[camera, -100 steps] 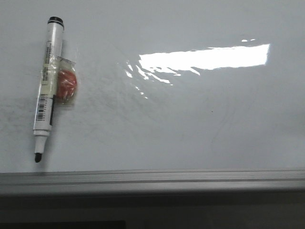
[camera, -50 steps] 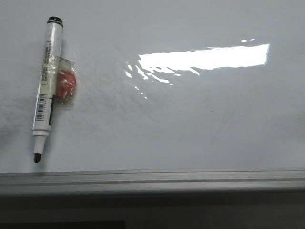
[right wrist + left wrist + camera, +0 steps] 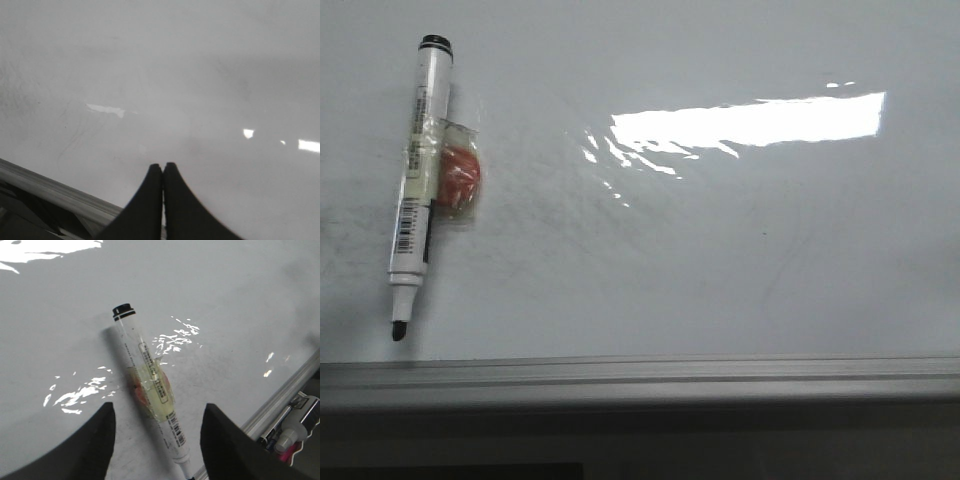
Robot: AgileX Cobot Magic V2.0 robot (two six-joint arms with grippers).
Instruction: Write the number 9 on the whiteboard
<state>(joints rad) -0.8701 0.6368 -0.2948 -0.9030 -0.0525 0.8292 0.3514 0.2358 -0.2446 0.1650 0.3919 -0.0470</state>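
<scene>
whiteboard (image 3: pixel 740 270) fills the view, grey frame strip (image 3: pixel 640 375) along its near edge, glare patch toward the far right. no 9 drawn, only faint grey smudges. uncapped marker (image 3: pixel 418 170) lies near the left edge, tip toward the frame, red blob (image 3: pixel 460 175) taped to its side. left gripper (image 3: pixel 157 440) fingers spread apart above the marker, not touching it. right gripper (image 3: pixel 163 200) fingers pressed together, holding nothing, over bare board near the frame

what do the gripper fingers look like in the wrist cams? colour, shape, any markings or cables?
Only the fingers show. The left gripper has two matte black fingers with broad bases and curved inner edges. The right gripper has the same black fingers, tapering to narrow tips. No markings or cables visible.
</scene>
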